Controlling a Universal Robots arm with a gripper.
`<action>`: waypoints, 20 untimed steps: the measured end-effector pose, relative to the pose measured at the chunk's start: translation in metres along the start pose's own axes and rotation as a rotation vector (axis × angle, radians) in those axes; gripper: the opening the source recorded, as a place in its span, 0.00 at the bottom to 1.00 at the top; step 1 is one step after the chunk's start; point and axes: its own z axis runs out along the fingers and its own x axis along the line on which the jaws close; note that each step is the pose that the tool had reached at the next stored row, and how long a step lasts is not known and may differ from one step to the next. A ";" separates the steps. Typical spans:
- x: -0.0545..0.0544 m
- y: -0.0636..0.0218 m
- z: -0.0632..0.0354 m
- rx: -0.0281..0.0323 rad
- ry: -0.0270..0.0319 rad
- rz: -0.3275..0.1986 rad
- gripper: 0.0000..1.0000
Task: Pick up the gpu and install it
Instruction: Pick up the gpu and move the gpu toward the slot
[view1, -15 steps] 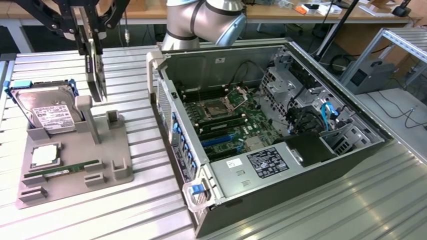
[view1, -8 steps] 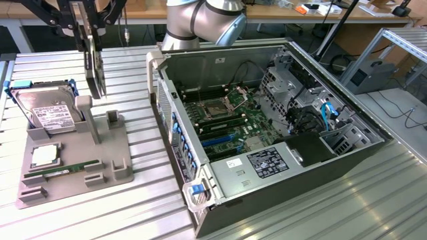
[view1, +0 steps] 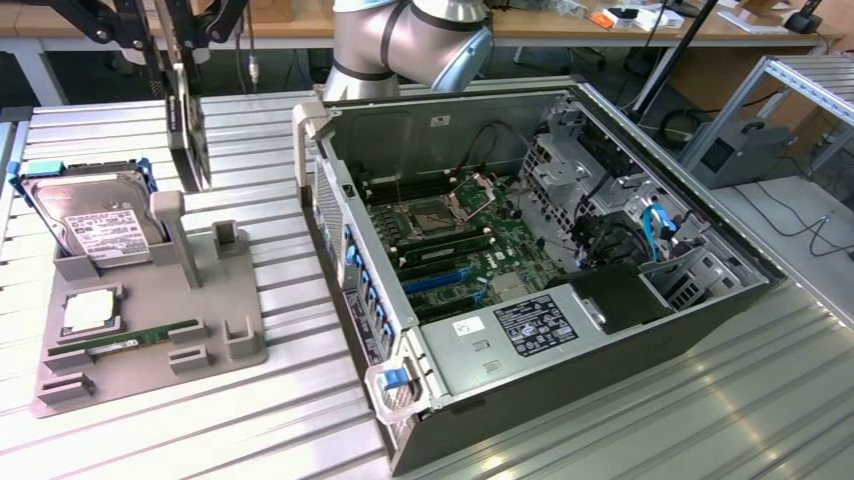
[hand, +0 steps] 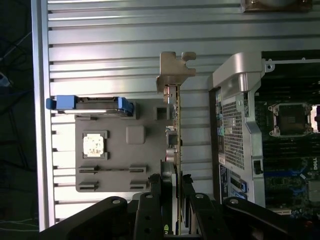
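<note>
My gripper (hand: 176, 184) has the gpu (hand: 177, 125) pinched between two dark fingers (hand: 166, 186). I see the card edge-on, its silver bracket (hand: 175, 70) at the far end. It lines up between the grey holder tray (hand: 120, 152) and the open computer case (hand: 239, 125), over the ribbed metal table (hand: 125, 40). The tray carries a blue-framed hard drive (hand: 92, 103), a processor chip (hand: 95, 145) and a memory stick (hand: 112, 170).

gpu (hand: 176, 125): thin dark card, silver end bracket, on edge, clamped in end effector (hand: 176, 181), aloft.
</note>
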 end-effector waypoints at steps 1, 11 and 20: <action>0.000 0.0001 -0.0012 -0.0002 0.0000 0.000 0.27; 0.000 0.0011 -0.0131 -0.0024 0.0002 0.000 0.27; 0.000 0.0020 -0.0243 -0.0039 0.0001 0.000 0.27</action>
